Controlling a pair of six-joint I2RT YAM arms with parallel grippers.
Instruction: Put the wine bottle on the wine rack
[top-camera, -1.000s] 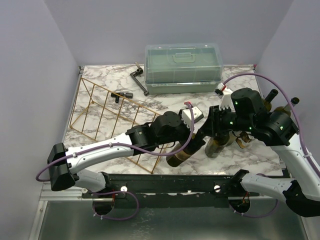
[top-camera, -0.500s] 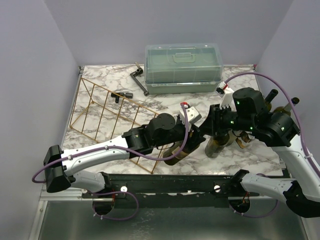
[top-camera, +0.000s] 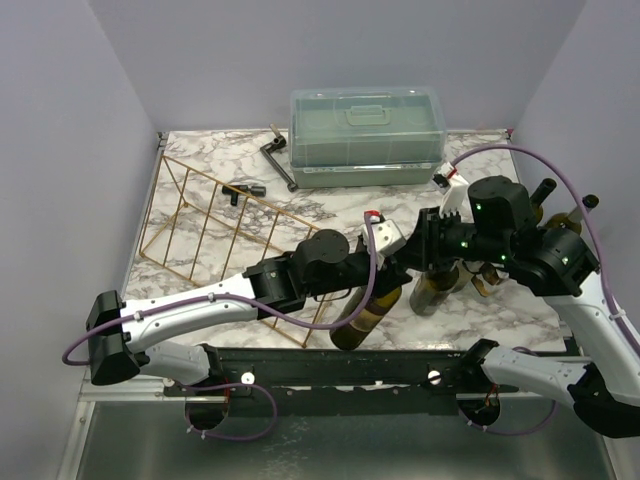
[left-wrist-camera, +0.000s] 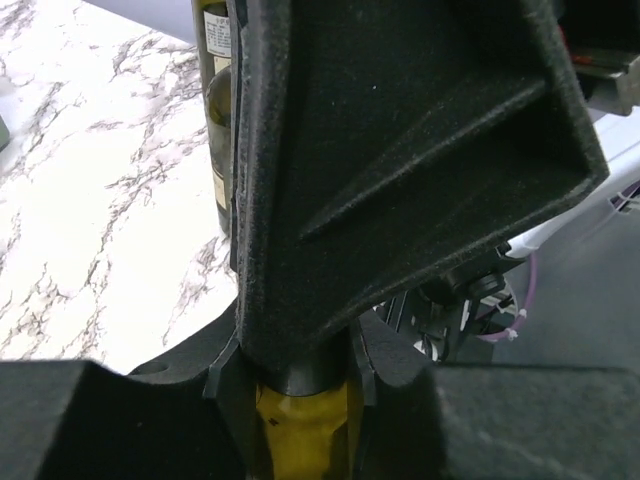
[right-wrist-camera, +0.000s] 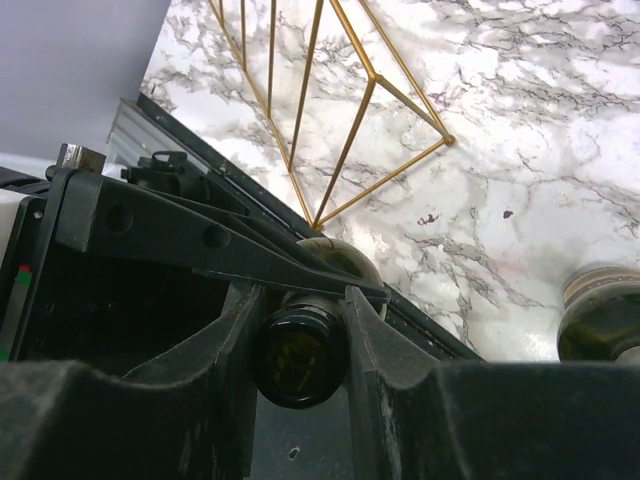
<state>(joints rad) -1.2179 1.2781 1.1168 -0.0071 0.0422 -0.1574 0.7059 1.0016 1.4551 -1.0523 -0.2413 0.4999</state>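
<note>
The wine bottle (top-camera: 362, 312) hangs tilted off the table (top-camera: 340, 205), its neck shared by both sets of fingers and its heavy base slung below and toward my left arm's side. On the left wrist camera, the left gripper (left-wrist-camera: 300, 400) is clenched on the dark-foiled neck, with one of the right arm's fingers filling the view just above that grasp. On the right wrist camera, the right gripper (right-wrist-camera: 300, 345) is clamped just under the bottle's mouth, which sits squarely between its fingers (right-wrist-camera: 375, 350).

I read this as a handover: two grips so the weight never goes unsupported.

The wine rack (top-camera: 225, 235) lies well out beyond the left fingers, on my left, so that arm should carry. A second bottle (top-camera: 432, 290) stands just below the right fingers.
</note>
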